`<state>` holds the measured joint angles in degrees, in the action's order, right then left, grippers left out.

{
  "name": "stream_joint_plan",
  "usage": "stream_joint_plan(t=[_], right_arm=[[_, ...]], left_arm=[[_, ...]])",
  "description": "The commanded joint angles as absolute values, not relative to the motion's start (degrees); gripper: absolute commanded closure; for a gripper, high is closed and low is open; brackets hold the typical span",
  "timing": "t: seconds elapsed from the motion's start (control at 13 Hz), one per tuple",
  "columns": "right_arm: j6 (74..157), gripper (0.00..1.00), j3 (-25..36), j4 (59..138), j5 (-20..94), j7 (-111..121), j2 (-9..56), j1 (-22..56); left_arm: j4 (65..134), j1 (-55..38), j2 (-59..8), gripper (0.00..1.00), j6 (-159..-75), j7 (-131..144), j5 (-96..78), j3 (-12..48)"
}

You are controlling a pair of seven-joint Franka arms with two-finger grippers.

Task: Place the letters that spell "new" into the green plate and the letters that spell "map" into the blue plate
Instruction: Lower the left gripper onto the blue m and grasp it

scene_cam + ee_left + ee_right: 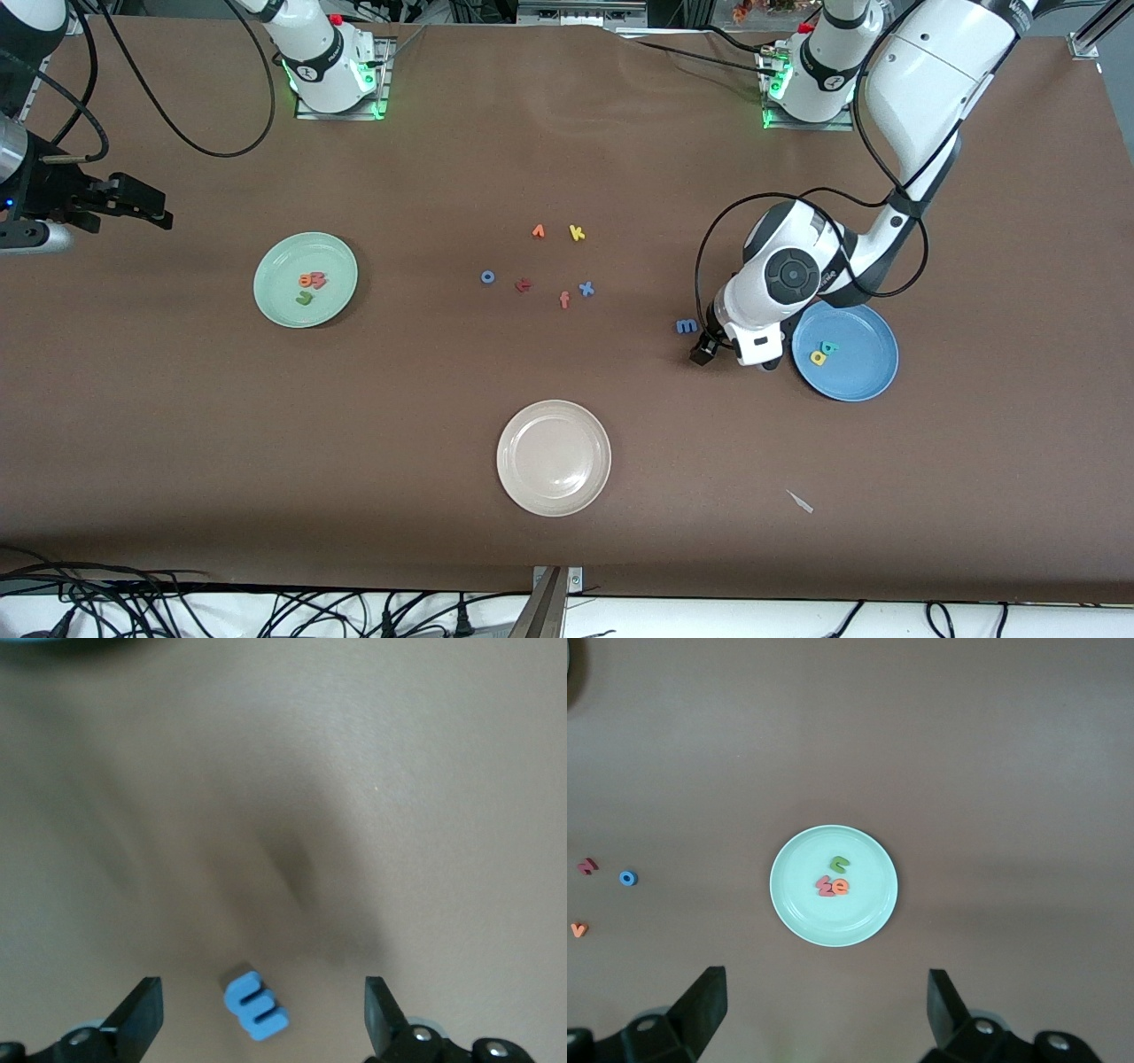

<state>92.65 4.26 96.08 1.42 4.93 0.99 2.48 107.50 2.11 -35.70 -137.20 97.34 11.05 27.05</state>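
brown matte cloth covers the table, smooth with faint creases. the green plate, round, pale mint with a raised rim, lies toward the right arm's end. in it sit three small foam letters in a tight cluster: the orange "e" touching the salmon-pink "w", and the olive-green "n" just beside them.

the blue plate, same round rimmed shape, lies toward the left arm's end. the yellow "a" and the teal "p" rest in it, touching or nearly so. the blue "m" lies flat on the cloth, near that plate but outside it, toward the table's middle.

the left gripper is low over the cloth just beside the "m", between it and the blue plate. its dark fingers are spread wide and hold nothing; in the left wrist view the chunky blue letter lies between the fingertips' lines, about midway between them.

the right gripper hangs high at the right arm's end of the table, waiting, its fingers spread apart and empty, with the green plate in its wrist view.

mid-table lies a loose scatter: a blue "o", a dark red letter, a salmon "f", a blue "x", a yellow "k" and an orange pointed letter. a glossy cream-white plate sits nearer the front camera than these.
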Motion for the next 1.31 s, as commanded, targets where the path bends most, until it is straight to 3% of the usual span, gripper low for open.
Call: stream_joint_plan(t=[0.0,0.39,1.0,1.23], right_arm=[[91.6,0.0,4.7,94.4,1.8,4.4,1.6,2.9],[91.1,0.0,4.5,94.4,1.8,4.3,1.5,3.3],[91.2,0.0,4.8,94.4,1.8,4.3,1.6,3.1],[91.1,0.0,4.9,94.5,1.8,4.3,1.6,3.1]], left_arm=[[107.7,0.2,-35.7,0.0,-138.7,110.7,12.3,26.6],[110.1,-1.9,-36.3,0.0,-142.1,131.5,21.7,26.7],[112.3,-1.8,-38.3,0.0,-144.7,139.7,25.4,26.5],[112.2,-1.6,-38.4,0.1,-144.8,139.8,25.4,26.5]])
